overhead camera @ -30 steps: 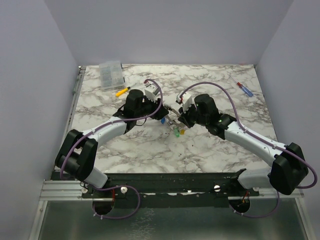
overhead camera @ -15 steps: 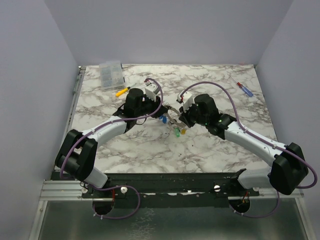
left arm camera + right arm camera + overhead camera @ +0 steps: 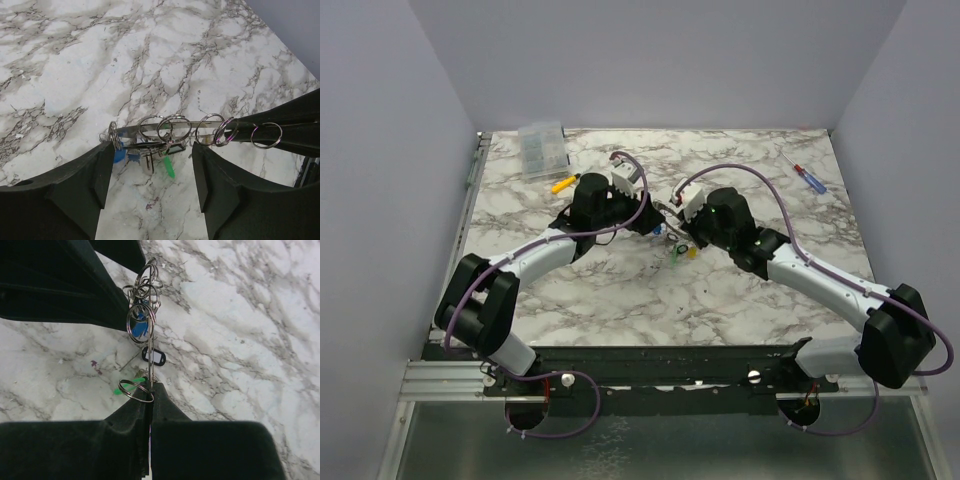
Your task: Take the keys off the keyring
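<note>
The keyring [image 3: 194, 125] shows edge-on as a flat grey bar with several small split rings threaded on it. The keys [image 3: 169, 166], with blue, green and black tags, hang under it just above the marble. My right gripper [image 3: 151, 390] is shut on the keyring's [image 3: 150, 367] edge and holds it upright. A blue tag [image 3: 141, 325] and a black tag [image 3: 154, 356] dangle beside it. My left gripper [image 3: 152, 155] is open, its fingers [image 3: 95, 175] on either side above the hanging keys; the left fingertip is at the ring's end. In the top view both grippers meet over the keys [image 3: 678, 255].
A clear plastic box [image 3: 541, 148] stands at the far left. A yellow-handled screwdriver [image 3: 563, 183] lies near the left arm. A red-and-blue screwdriver [image 3: 810, 180] lies at the far right. Grey walls close in three sides.
My left gripper has opened wider. The right gripper and the hanging keys have shifted slightly away from the near edge.
</note>
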{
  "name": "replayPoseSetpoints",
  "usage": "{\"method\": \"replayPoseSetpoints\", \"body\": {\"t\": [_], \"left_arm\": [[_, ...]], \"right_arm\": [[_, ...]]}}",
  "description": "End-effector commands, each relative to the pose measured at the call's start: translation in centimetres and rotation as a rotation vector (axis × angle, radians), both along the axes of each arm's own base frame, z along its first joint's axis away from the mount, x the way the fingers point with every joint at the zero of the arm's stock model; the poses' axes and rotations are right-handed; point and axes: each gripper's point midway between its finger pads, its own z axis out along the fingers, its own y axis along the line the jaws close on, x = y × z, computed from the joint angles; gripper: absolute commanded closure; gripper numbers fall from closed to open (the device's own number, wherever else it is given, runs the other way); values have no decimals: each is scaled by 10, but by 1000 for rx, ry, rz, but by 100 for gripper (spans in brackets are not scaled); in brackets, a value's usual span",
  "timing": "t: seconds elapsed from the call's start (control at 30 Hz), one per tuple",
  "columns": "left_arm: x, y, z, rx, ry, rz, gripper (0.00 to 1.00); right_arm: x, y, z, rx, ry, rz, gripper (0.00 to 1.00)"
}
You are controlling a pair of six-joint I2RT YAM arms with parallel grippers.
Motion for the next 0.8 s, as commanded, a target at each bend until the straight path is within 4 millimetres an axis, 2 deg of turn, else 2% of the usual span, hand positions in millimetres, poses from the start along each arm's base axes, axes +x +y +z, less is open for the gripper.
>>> {"method": "replayPoseSetpoints", "body": {"t": [0.0,0.2,0.43,0.57,0.77], "left_arm": [[15,-4,15,-32,-30,46,31],[24,-1,27,-61,-64,103,31],[34,-4,46,-130,-97,136,29],[46,4,49,-127,-113,213,29],[56,12,42,-109,-113,283,38]], "right_arm": [[33,-1,50,-20,-240,-64,99],[46,0,69,-90,-367,-130,99],[49,9,75,-177,-452,-179,99],[45,17,79,-191,-467,-179,99],[41,24,83,-186,-468,-177,99]]}}
